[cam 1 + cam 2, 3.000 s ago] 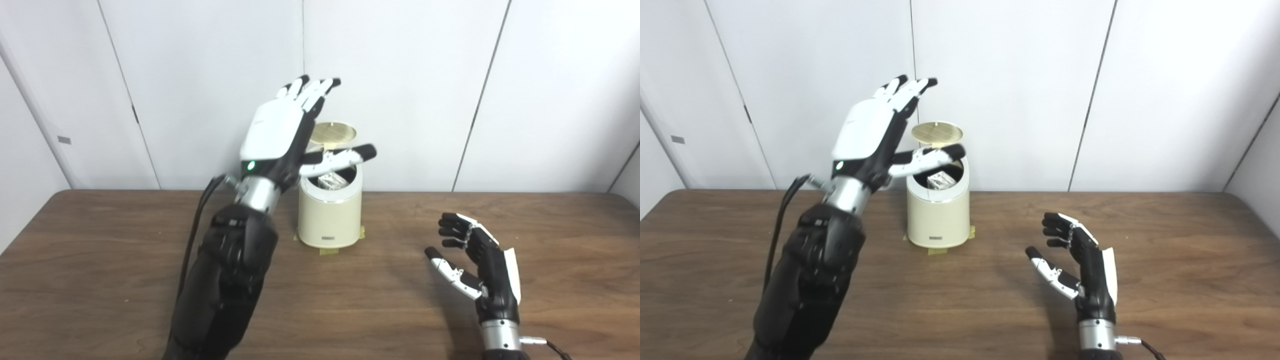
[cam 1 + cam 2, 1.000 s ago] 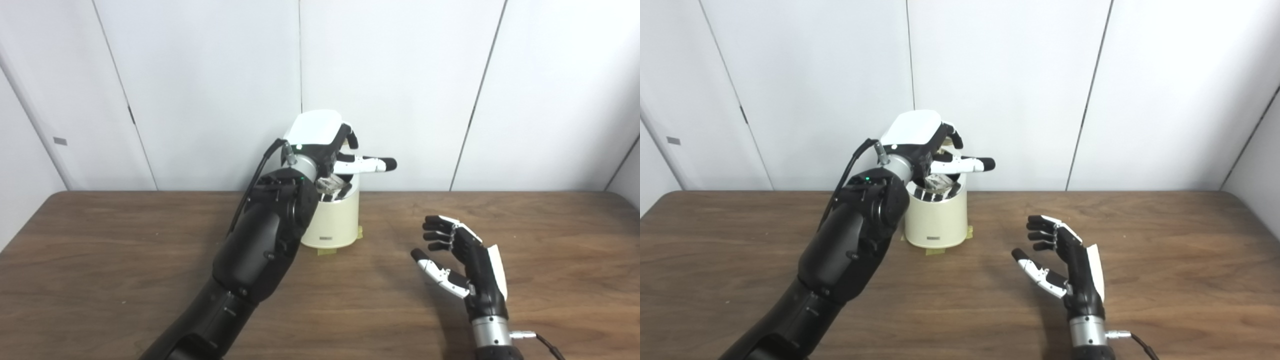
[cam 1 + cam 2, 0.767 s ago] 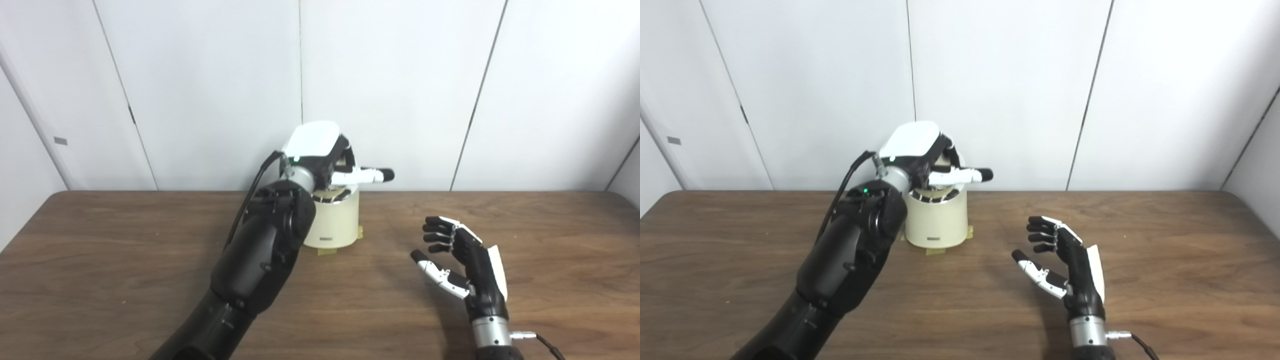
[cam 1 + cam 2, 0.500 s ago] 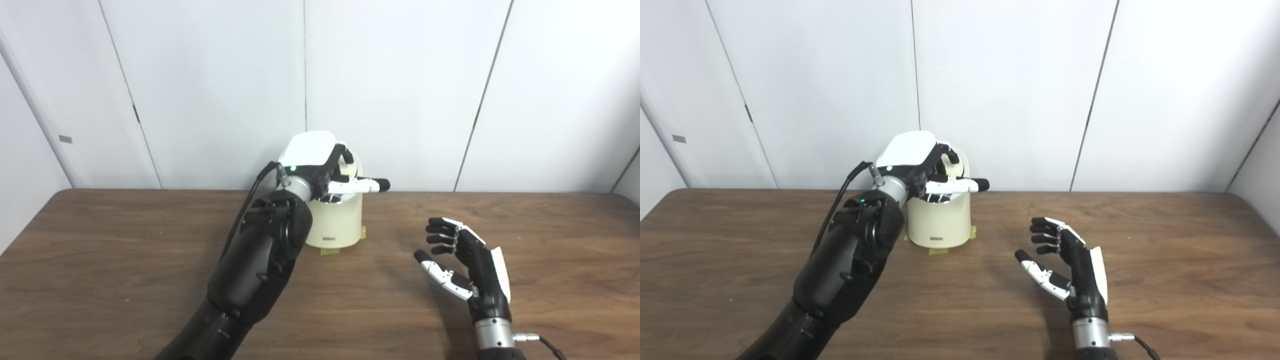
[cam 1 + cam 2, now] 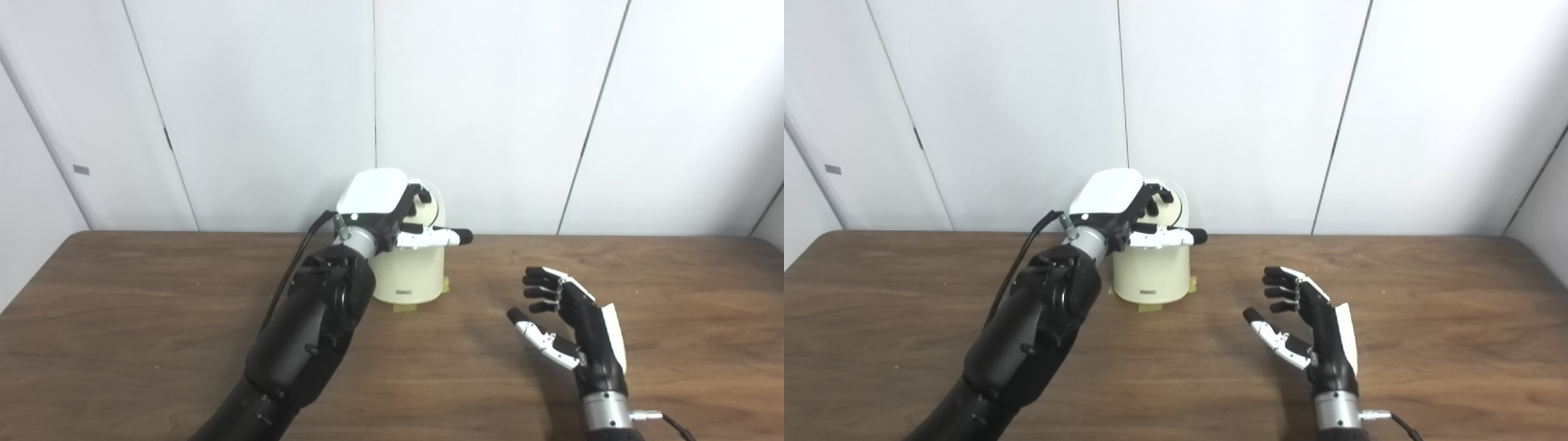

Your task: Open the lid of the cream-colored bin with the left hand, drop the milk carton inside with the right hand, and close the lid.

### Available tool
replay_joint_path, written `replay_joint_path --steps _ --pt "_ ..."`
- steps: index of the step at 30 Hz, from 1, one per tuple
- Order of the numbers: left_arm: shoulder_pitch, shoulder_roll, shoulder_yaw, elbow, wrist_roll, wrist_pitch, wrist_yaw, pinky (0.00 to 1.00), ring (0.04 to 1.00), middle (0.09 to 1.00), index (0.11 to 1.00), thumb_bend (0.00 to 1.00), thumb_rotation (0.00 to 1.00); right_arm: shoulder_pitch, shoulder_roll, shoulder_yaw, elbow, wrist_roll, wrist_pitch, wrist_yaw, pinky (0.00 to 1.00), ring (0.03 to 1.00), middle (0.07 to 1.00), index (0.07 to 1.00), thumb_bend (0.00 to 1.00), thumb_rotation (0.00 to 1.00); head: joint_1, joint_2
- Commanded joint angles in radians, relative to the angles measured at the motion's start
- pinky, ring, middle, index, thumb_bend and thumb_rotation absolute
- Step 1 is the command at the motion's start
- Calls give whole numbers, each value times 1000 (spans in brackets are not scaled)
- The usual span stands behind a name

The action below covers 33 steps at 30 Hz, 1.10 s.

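The cream-colored bin stands at the back of the table near the wall, taped at its base. My left hand lies palm-down over its top, fingers curled on the cream lid, which is pressed low over the opening; the thumb sticks out to the right. The bin's inside and the milk carton are hidden under the hand and lid. My right hand hovers over the table to the right front, open, fingers half curled, holding nothing.
Brown wooden table runs to a white panelled wall right behind the bin. Yellow tape tabs mark the bin's foot. A black cable hangs along my left forearm.
My left hand came down from high above the bin onto the raised lid and pushed it down over the opening, hiding the carton. The right hand has stayed in place.
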Motion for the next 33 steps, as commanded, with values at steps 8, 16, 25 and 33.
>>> replay_joint_path --steps 8,16,25,33 --pt "3 24 -7 17 -19 -35 52 1000 753 736 742 897 870 37 10 1 -14 -9 23 16 564 665 699 706 324 185 -11 2" --pt "43 61 -53 48 -7 -103 102 1000 757 709 731 883 873 38 15 8 -22 -5 28 21 561 659 702 713 326 190 -14 3" --pt "67 64 -66 58 -4 -111 115 1000 717 686 746 891 860 38 21 7 -28 -3 31 26 556 654 695 703 336 193 -13 4" --pt "67 60 -47 32 -34 -123 132 1000 694 724 750 872 878 34 18 7 -19 -2 22 28 549 649 689 702 335 202 -12 0"
